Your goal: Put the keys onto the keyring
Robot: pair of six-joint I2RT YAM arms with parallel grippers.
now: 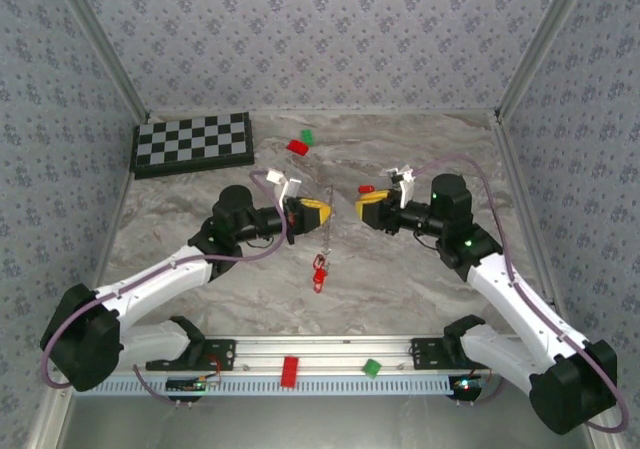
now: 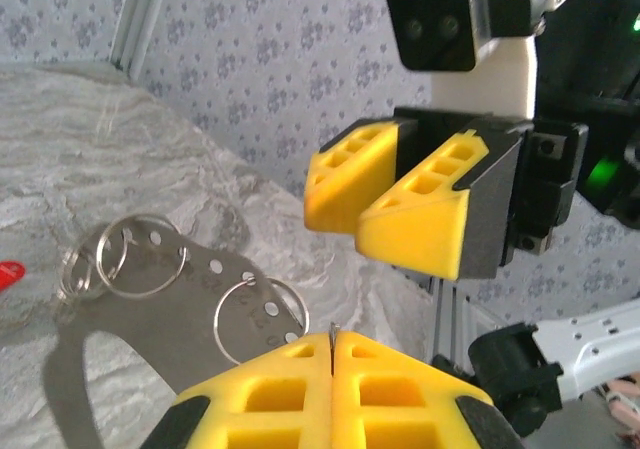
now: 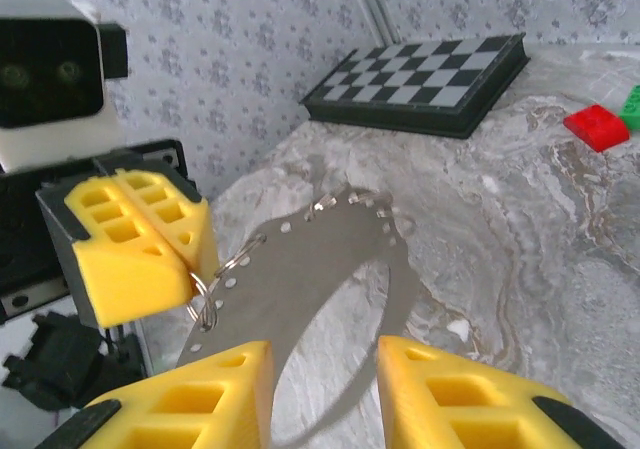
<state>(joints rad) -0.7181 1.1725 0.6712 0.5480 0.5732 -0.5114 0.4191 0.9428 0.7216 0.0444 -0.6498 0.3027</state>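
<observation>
Above the table's middle, the left claw [image 2: 331,394] is closed tight on the edge of the keyring [image 2: 200,289], whose grey band hangs in the air between the arms. The right claw [image 3: 322,399] faces it with jaws apart. The band's lower end hangs in front of the gap, and the claw grips nothing. Red keys [image 1: 319,274] show at the low end of the chain [image 1: 327,224]. A small red piece [image 1: 366,189], probably another key, is just beside the right claw.

The likely step is fetching a loose key. The left should hold the band steady. The right should keep clear of the band, then pinch the key by its head, blade outward. The slack band and chain may snag.

A near red block [image 1: 290,370] and near green block [image 1: 371,368] rest on the rail [image 1: 330,350]. Farther off lie a far red block [image 1: 297,147], a far green block [image 1: 307,137] and the checkerboard [image 1: 193,144], all well apart from the work.
</observation>
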